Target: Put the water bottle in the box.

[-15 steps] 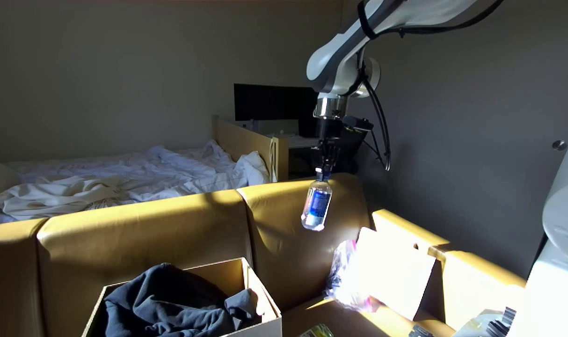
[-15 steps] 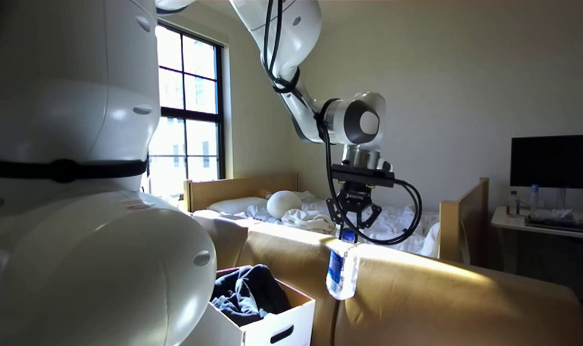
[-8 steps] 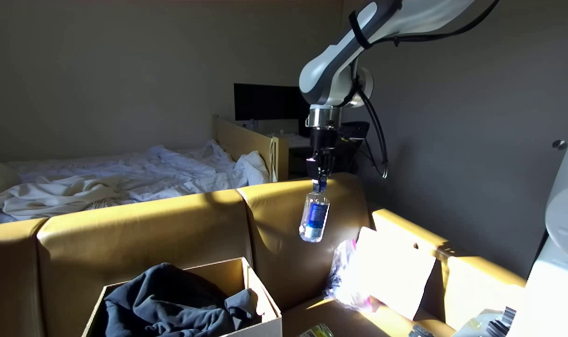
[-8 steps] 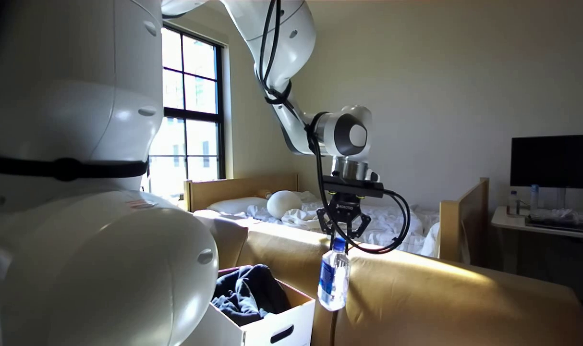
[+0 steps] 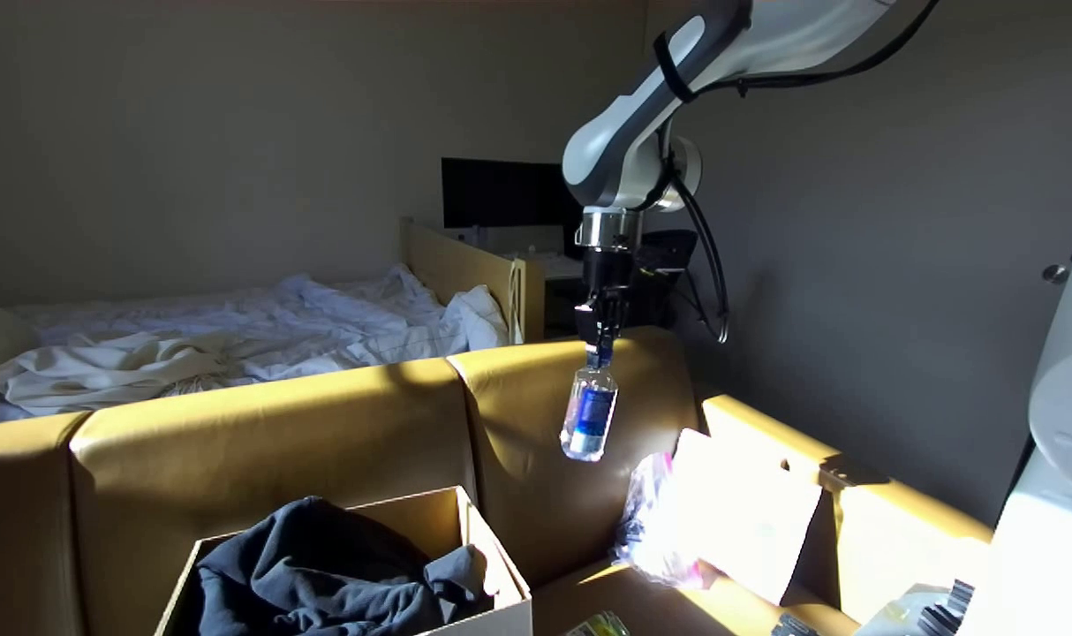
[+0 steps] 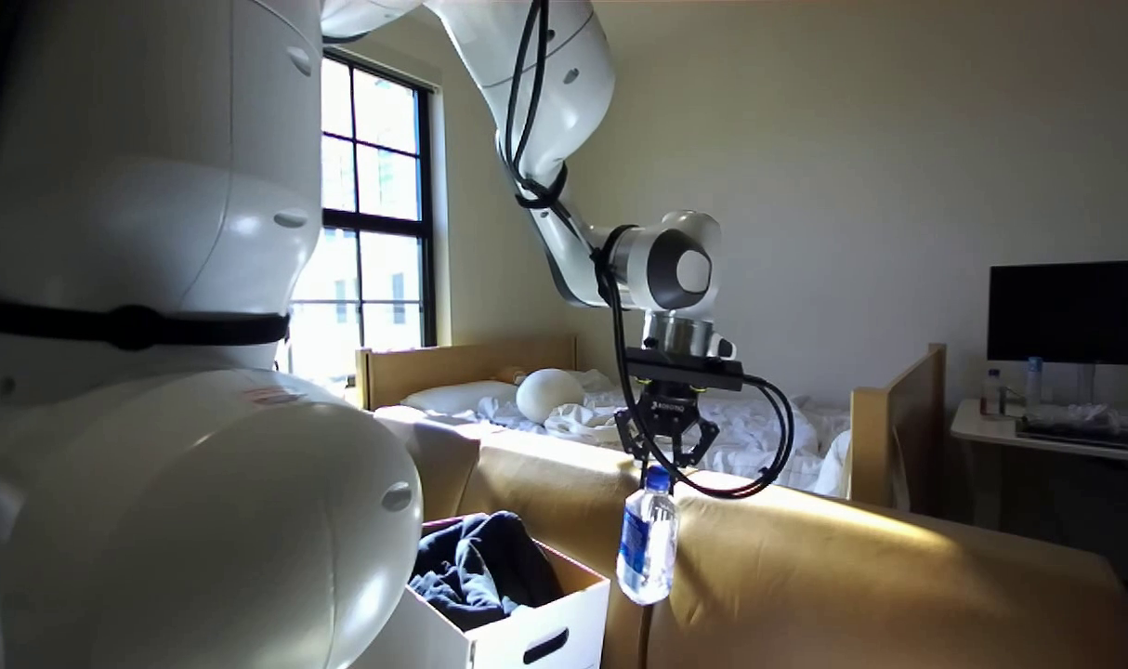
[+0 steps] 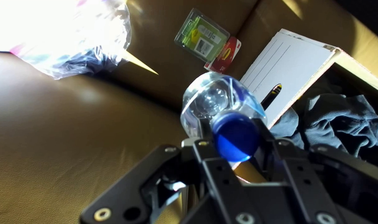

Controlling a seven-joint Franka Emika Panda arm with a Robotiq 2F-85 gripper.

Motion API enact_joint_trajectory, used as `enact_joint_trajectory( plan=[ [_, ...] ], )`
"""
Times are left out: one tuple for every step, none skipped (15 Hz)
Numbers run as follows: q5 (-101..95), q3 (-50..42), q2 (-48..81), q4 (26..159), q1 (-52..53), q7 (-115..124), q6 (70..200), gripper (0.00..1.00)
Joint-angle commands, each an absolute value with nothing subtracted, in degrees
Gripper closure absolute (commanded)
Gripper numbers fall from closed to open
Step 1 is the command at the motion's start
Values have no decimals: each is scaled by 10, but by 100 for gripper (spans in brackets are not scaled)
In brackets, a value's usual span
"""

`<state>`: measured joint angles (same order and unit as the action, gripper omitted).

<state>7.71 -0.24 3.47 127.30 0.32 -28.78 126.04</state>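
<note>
My gripper (image 5: 599,343) is shut on the neck of the water bottle (image 5: 589,415), just under its blue cap. The bottle is clear with a blue label and hangs slightly tilted in the air, in front of the sofa back. In an exterior view the gripper (image 6: 658,469) and the bottle (image 6: 647,548) are right of and above the box (image 6: 578,613). The cardboard box (image 5: 430,521) holds bunched dark fabric (image 5: 324,565). In the wrist view the gripper (image 7: 234,129) grips the bottle (image 7: 207,96), with the box (image 7: 301,62) at right.
The tan sofa (image 5: 271,450) back stands behind the box. A clear plastic bag (image 5: 655,521) and a bright white panel (image 5: 748,512) are at the sofa's right end. A green package (image 7: 204,37) and a red packet (image 7: 224,54) lie on the seat beside the box.
My gripper has moved down with the bottle and slightly left in both exterior views, mostly in the first half second. The box has not moved.
</note>
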Motion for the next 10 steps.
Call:
enact_joint_trajectory(
  plan=[
    [104, 12, 93, 1239, 1, -327, 1306, 86],
    [106, 19, 113, 1222, 1, -336, 1312, 86],
    [105, 28, 132, 1205, 1, -346, 1316, 86],
    [107, 40, 158, 1178, 2, -350, 1315, 86],
    [100, 51, 181, 1155, 4, -350, 1316, 86],
    [97, 65, 212, 1121, 7, -350, 1309, 86],
    [89, 77, 236, 1094, 10, -350, 1306, 86],
    [91, 94, 267, 1060, 15, -350, 1299, 86],
    [83, 106, 293, 1030, 23, -348, 1294, 86],
    [87, 126, 322, 993, 28, -356, 1278, 86]
  ],
)
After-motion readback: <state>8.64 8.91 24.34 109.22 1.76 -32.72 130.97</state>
